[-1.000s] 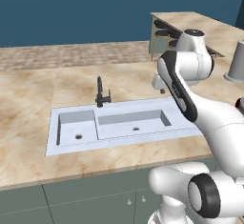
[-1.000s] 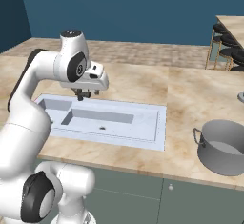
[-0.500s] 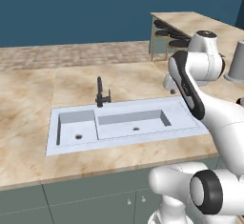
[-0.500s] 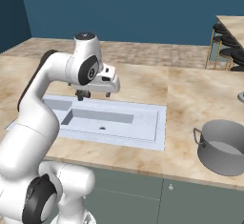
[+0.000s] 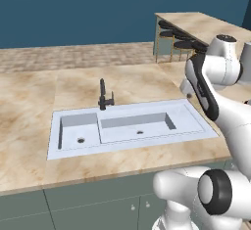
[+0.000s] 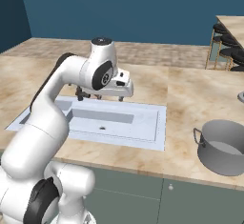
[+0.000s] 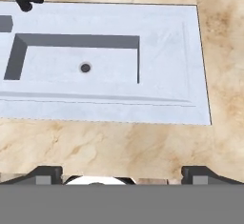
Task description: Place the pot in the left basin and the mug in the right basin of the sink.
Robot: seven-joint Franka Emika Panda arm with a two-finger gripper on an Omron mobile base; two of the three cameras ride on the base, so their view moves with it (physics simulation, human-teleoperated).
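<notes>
Pot (image 6: 224, 147) sits on counter (image 6: 190, 94) right of sink (image 6: 152, 127), well apart from it. Gripper (image 7: 122, 173) spread wide, holding nothing, above counter near right basin (image 7: 76, 66).

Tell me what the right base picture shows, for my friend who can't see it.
A white robot arm reaches over a white sink set in a beige marble counter, its hand above the sink's long right basin. A big grey pot sits on the counter to the right of the sink, apart from it. Dark stools stand in the far right corner.
</notes>
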